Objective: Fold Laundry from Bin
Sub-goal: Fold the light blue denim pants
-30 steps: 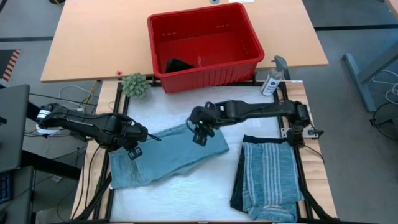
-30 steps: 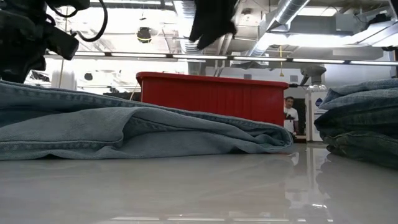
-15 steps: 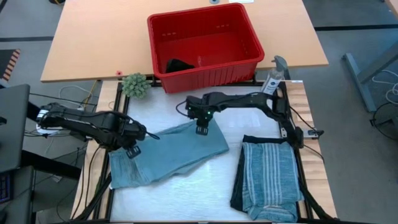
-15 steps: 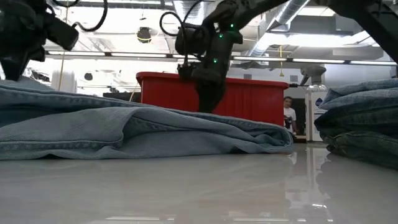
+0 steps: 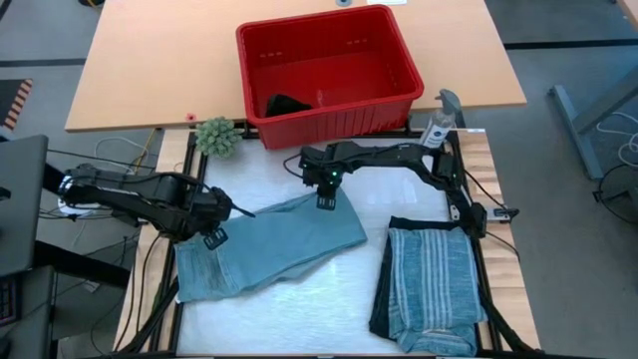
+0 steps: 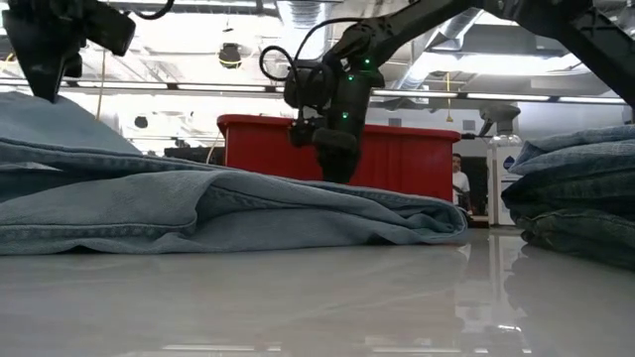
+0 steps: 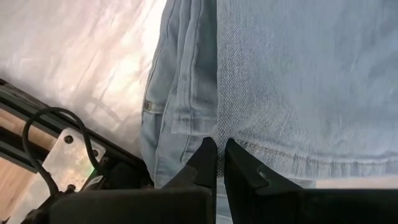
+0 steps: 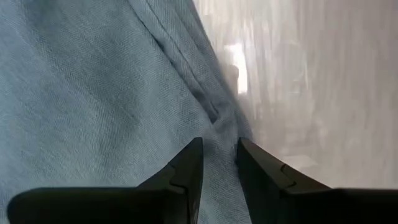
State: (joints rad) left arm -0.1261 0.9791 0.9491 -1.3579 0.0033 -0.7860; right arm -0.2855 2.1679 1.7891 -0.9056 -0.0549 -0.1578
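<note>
2 grippers work on the light blue jeans (image 5: 269,247) lying flat on the white table (image 5: 329,299). The left gripper (image 5: 213,238) squeezes tight on the left edge. The right gripper (image 5: 326,199) is over the top right corner, fingers part open. The red bin (image 5: 329,75) sits behind.

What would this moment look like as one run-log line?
left tool: shut on light blue jeans | right tool: closing on jeans' far edge | red bin: one dark item left
</note>
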